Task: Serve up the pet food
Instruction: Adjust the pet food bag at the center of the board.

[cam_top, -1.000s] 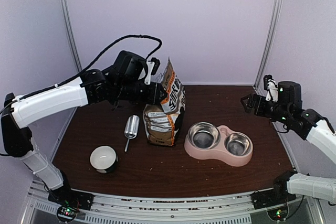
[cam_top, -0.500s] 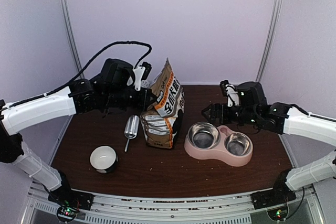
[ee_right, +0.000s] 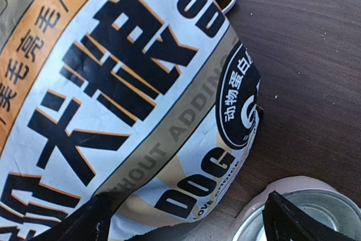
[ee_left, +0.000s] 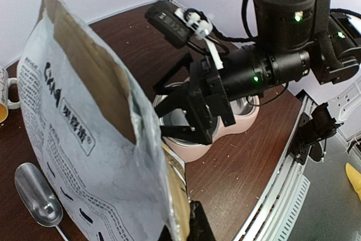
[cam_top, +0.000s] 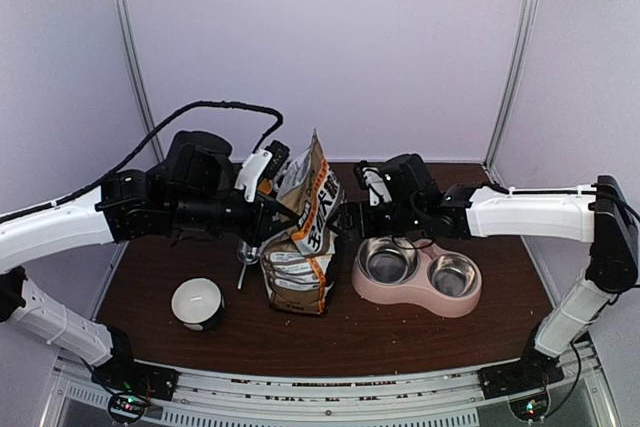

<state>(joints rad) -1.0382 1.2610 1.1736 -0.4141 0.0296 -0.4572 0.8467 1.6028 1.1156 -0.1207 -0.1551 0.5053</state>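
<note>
Cup (cam_top: pixel 197 303) far left, white, upright, near front of table (cam_top: pixel 500 197). Scoop (ee_left: pixel 36 198) lying flat just left of bag (cam_top: pixel 300 247), mostly hidden behind L arm in top view. L gripper (ee_left: pixel 183 231) pressed together on bag's edge below the open mouth, pinching the foil. Bag standing on its base mid-table, creased at the waist, printed face twd R side. Pet food not visible anywhere: only printed outside of bag seen from L wrist cam, contents hidden, so can't tell where it sits. R gripper (ee_left: pixel 161 111) spread wide, level w/ bag's upper half, just beside printed face, holding nothing; contact w/ bag unclear. Pink double bowl (cam_top: pixel 420 303) right of bag, close to its base, under R arm.
</note>
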